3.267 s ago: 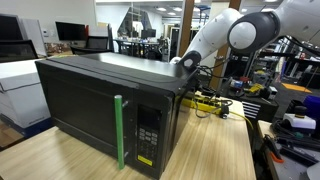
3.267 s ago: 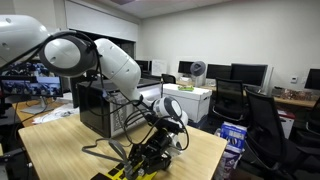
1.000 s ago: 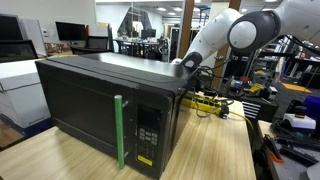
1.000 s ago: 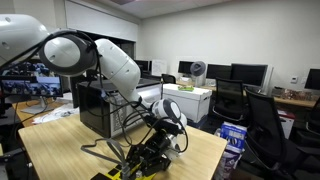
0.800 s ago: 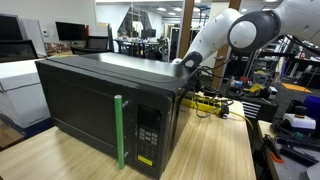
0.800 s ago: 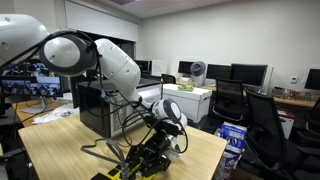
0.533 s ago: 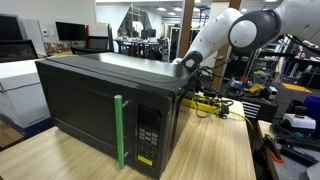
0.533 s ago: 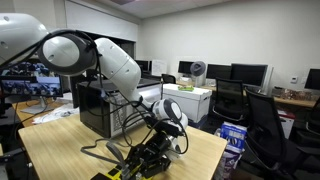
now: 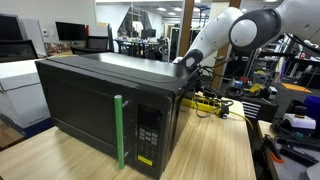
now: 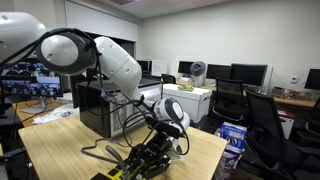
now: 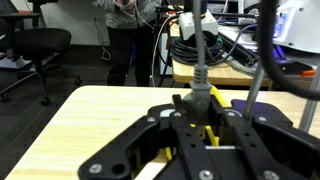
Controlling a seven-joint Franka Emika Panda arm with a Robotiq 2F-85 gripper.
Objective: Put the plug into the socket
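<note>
My gripper (image 11: 198,109) is shut on a grey plug (image 11: 196,92), whose grey cord (image 11: 200,55) runs up out of the jaws. Directly under the jaws lies the yellow power strip (image 11: 209,131); whether the plug touches an outlet is hidden by the fingers. In an exterior view the gripper (image 10: 150,158) hangs low over the strip (image 10: 122,173) at the wooden table's front edge. In an exterior view the strip (image 9: 206,100) shows behind the black microwave (image 9: 100,100), as do the gripper's fingers.
The microwave (image 10: 95,110) stands on the wooden table (image 9: 215,150) close to the arm. Loose black cables (image 10: 100,152) lie beside the strip. Office chairs (image 10: 262,120), desks and monitors stand around the table.
</note>
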